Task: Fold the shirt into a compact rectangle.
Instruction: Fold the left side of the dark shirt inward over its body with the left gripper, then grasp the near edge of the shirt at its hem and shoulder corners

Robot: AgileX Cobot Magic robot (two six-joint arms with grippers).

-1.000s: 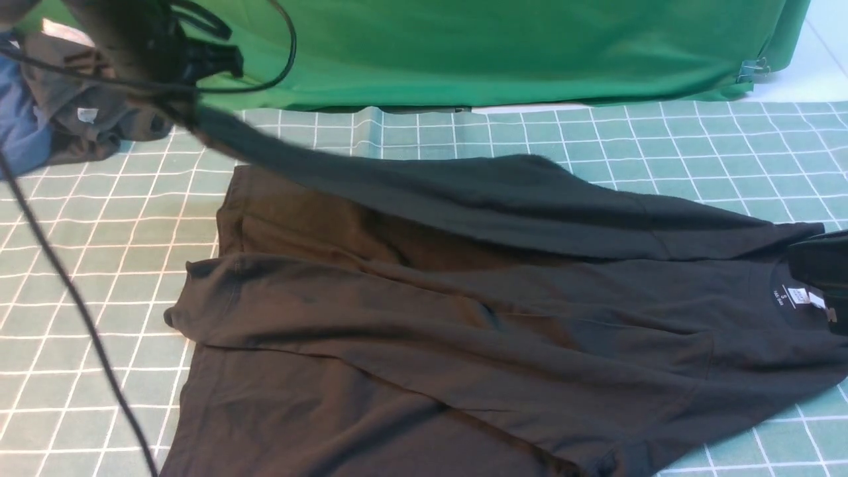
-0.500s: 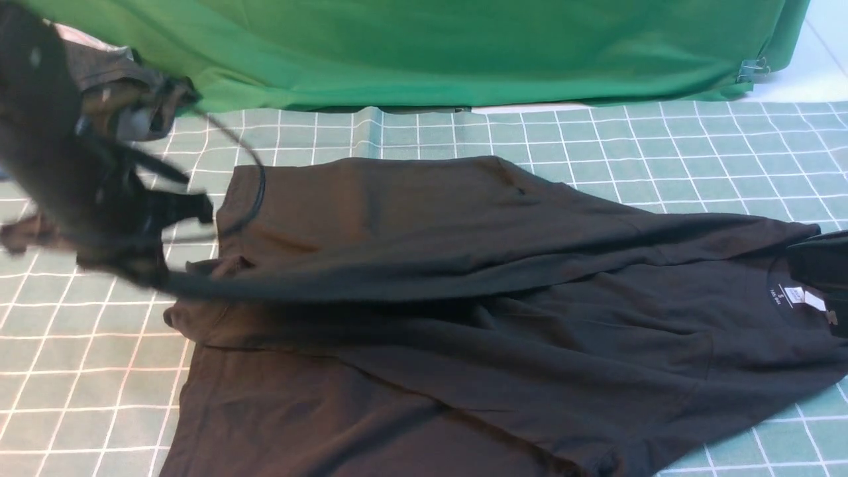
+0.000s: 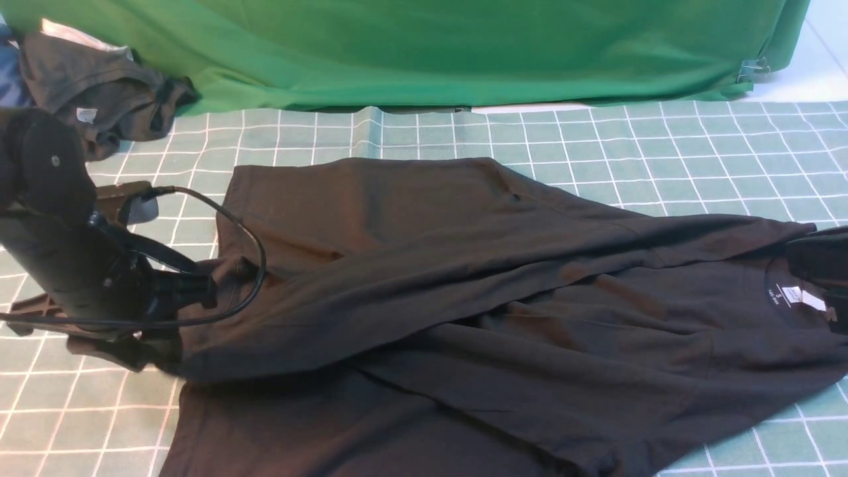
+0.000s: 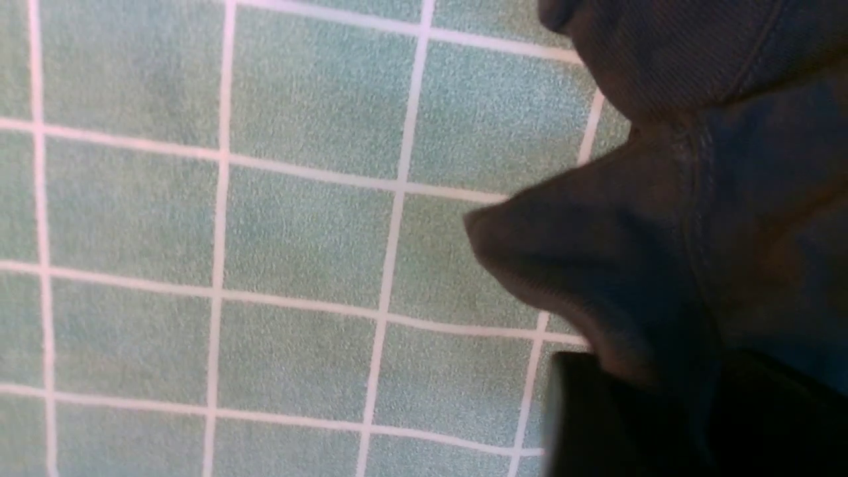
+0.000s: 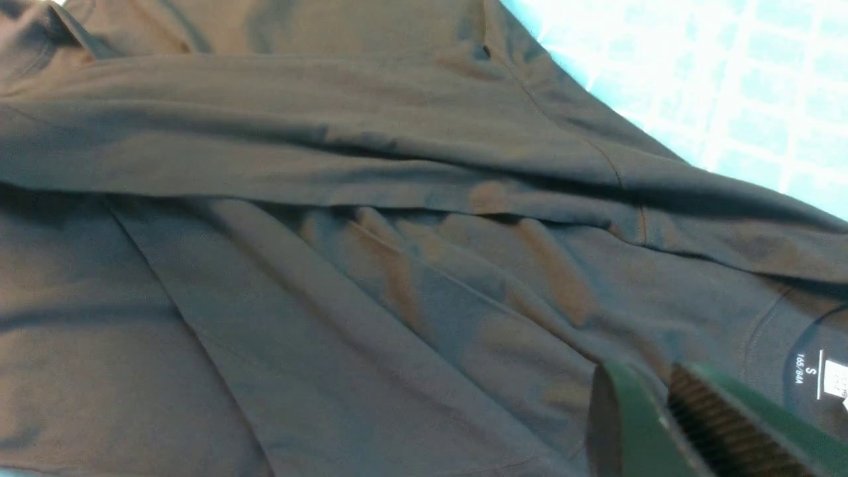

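On our left, the left gripper (image 4: 652,381) stands fairly wide at the T-shirt's edge, fabric lying between its fingers, so we'd let that edge settle before lifting straight up — pull sideways and the fold probably drags along. The black T-shirt (image 3: 430,285) sprawls across the middle of the checked tablecloth (image 3: 702,152), one side folded over, with diagonal creases running through it. We'd want that flap lying flat and lined up with the hem, or the rectangle will likely end up skewed. Over on our right, the white neck label (image 3: 813,300) shows beside the right gripper (image 5: 646,368). Its jaws look narrow; can't tell if they're pinching any cloth — we'd keep that one quiet while the left clears.
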